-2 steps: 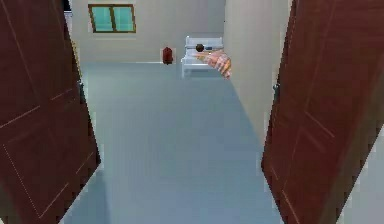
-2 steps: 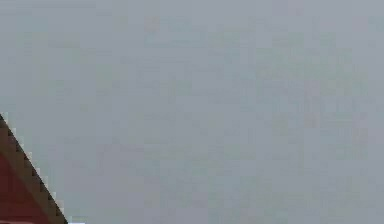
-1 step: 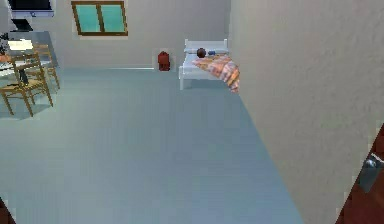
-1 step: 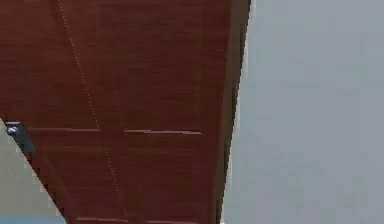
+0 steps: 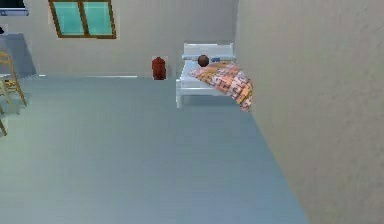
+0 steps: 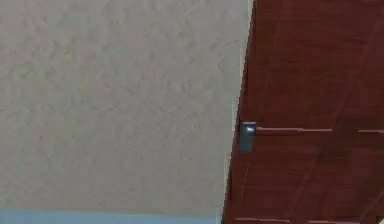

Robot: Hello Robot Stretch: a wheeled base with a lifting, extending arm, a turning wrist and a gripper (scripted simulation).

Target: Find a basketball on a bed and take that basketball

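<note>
Close alongside in the arm side view, one rough, plaster-like beige wall (image 6: 120, 100) meeting one dark reddish-brown wood-grain door (image 6: 320, 90), fitted with a single small grey metal handle (image 6: 247, 135); thin strip of pale blue floor (image 6: 100, 218) beneath. Ahead in the forward view, smooth blue-grey floor (image 5: 140, 150) stretching away beside a grainy beige wall (image 5: 320, 100), with part of one light wooden chair (image 5: 10, 88) at the left edge. Farther on, against the far wall, one white-framed bed (image 5: 184, 92), draped with one quilt (image 5: 232, 82) patterned in orange and red and spilling over the edge; one round brownish-orange basketball (image 5: 203, 61) resting on the bed near its head, by the light blue pillow (image 5: 218, 50). Just left of the bed, on the floor, one squat, rounded dark red object (image 5: 158, 68). Beyond, high on the far wall, one wood-framed window (image 5: 83, 17) with two teal panes. State of the jaws impossible to tell.
</note>
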